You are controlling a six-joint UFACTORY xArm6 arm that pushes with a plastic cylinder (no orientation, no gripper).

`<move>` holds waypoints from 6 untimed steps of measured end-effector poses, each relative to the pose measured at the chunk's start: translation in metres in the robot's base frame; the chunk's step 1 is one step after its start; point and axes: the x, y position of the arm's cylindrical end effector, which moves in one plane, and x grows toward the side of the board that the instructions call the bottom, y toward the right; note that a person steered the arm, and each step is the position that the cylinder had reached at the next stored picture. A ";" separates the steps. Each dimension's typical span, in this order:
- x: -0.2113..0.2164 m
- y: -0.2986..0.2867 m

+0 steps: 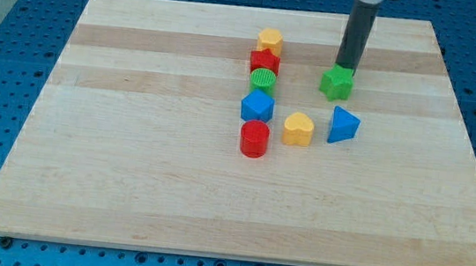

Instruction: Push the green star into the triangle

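The green star point(337, 82) lies on the wooden board right of centre, towards the view's top. The blue triangle point(342, 124) lies just below it, a small gap apart. My tip point(345, 67) stands at the star's top edge, touching or nearly touching it, on the side away from the triangle. The dark rod rises from there to the view's top.
A column of blocks stands left of the star: yellow block point(271, 40), red block point(265, 61), green cylinder point(263, 80), blue block point(257, 107), red cylinder point(254, 139). A yellow heart point(298, 129) lies left of the triangle. The board point(129, 157) rests on a blue perforated table.
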 end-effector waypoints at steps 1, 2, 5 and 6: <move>0.004 0.000; 0.012 0.000; 0.047 -0.006; 0.004 -0.009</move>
